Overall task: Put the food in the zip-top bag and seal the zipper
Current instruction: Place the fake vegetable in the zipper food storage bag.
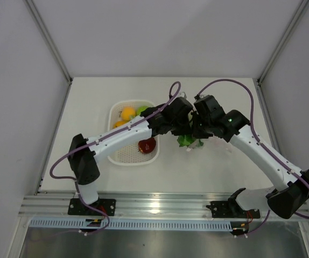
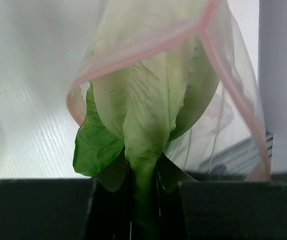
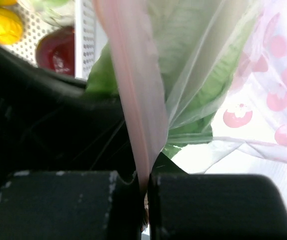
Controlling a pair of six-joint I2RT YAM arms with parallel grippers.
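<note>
Leafy green-white lettuce (image 2: 148, 110), likely light, soft: my left gripper (image 2: 143, 187) is clamping its leafy end; my right gripper (image 3: 144, 187) is pinching the clear floppy bag (image 3: 263, 135) by its pink zipper strip (image 3: 133, 100).

The lettuce (image 2: 148, 100) is pale white-green with darker green leaf edges. The clear zip-top bag (image 3: 278, 100) carries pink dots at the frame's right, and its zipper (image 3: 133, 90) is pink. The perforated basket (image 1: 123, 156) is white, and the apple (image 1: 147, 144) is dark red.

left tool (image 2: 142, 192) and right tool (image 3: 143, 186) clamped, wrists close together.
</note>
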